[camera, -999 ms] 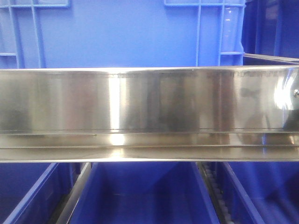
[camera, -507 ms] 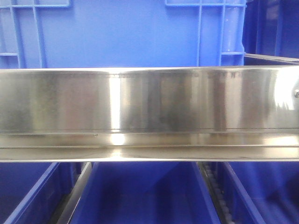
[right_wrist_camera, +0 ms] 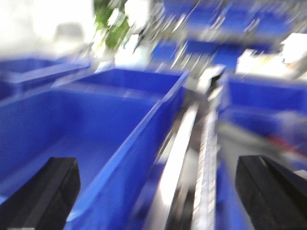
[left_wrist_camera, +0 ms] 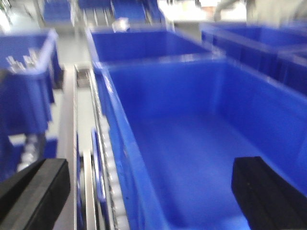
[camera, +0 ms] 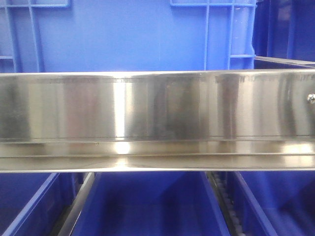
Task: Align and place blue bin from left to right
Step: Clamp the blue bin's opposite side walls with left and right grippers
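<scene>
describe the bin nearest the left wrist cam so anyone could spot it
Find the roller track running up the left wrist view. The blue bin sits just right of it, nearest the camera. Its left wall runs through the open left gripper.

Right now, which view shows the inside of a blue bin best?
Left wrist: the bin fills the middle and right of the frame, floor and walls visible. Right wrist also looks into a bin, badly blurred. In front view a beam hides most.
</scene>
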